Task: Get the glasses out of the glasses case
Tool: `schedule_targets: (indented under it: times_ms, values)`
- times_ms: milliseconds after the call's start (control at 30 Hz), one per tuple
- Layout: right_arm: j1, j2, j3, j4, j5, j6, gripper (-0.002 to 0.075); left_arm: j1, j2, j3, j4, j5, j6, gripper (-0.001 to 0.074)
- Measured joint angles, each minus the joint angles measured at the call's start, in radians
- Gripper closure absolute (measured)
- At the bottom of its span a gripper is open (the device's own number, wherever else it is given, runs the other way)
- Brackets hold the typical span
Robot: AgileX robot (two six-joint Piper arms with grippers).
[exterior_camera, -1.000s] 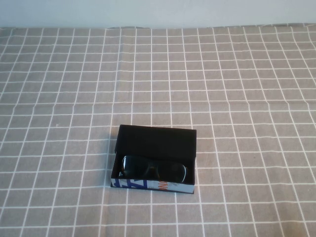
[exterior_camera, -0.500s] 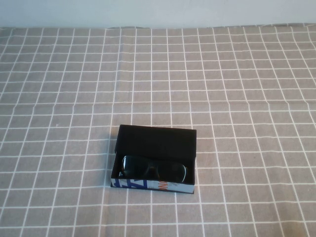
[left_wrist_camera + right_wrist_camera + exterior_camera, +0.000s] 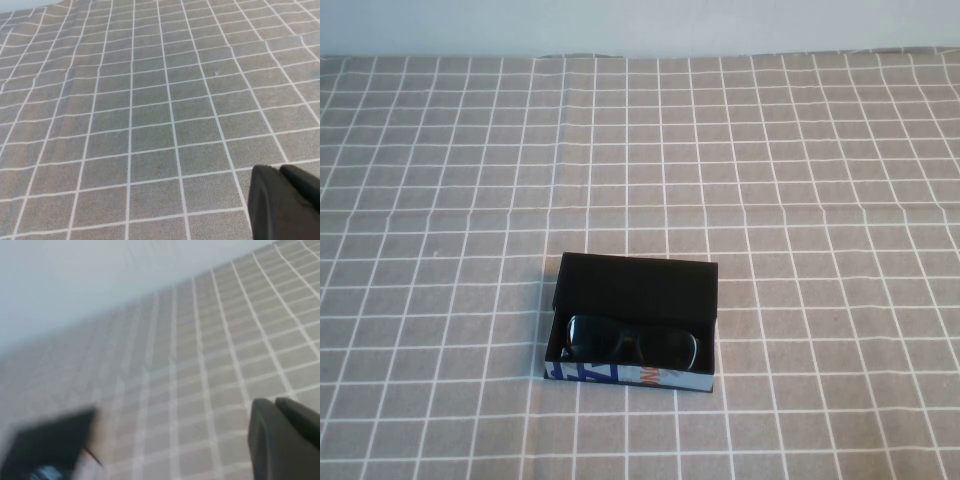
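Only a dark corner of the left gripper [image 3: 285, 202] shows, cut off. The right gripper [image 3: 285, 437] likewise. The glasses case [image 3: 47, 447] appears blurred and cropped there.

I see the glasses [image 3: 632, 342] lying inside the open case [image 3: 638, 290], toward its near wall, on the tablecloth [image 3: 820, 200] near its front-centre.

The left gripper [image 3: 285, 202] hangs above bare cloth; the right gripper [image 3: 285, 440] hangs apart from the case.

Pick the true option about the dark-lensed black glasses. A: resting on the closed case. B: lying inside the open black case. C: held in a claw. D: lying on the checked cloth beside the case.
B: the dark-lensed black glasses lie inside the open black rectangular glasses case; neither claw appears in the high view.
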Motion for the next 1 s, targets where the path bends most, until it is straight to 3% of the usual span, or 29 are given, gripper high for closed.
schedule_targets:
  times_ms: [233,400,533,767,1000]
  values:
    - [0.0,0.0,0.0,0.389,-0.152,0.0,0.0745,0.0,0.0,0.0,0.0,0.0,0.0,0.0739]
    - [0.0,0.016,-0.011,0.489,-0.023,0.0,0.0744,0.0,0.0,0.0,0.0,0.0,0.0,0.0739]
    - [0.0,0.17,-0.12,0.448,0.205,0.0,0.0745,0.0,0.0,0.0,0.0,0.0,0.0,0.0739]
    - [0.0,0.569,-0.425,0.195,0.589,-0.019,0.0744,0.0,0.0,0.0,0.0,0.0,0.0,0.0739]
    - [0.004,0.956,-0.714,0.106,0.719,-0.201,0.0744,0.0,0.0,0.0,0.0,0.0,0.0,0.0739]
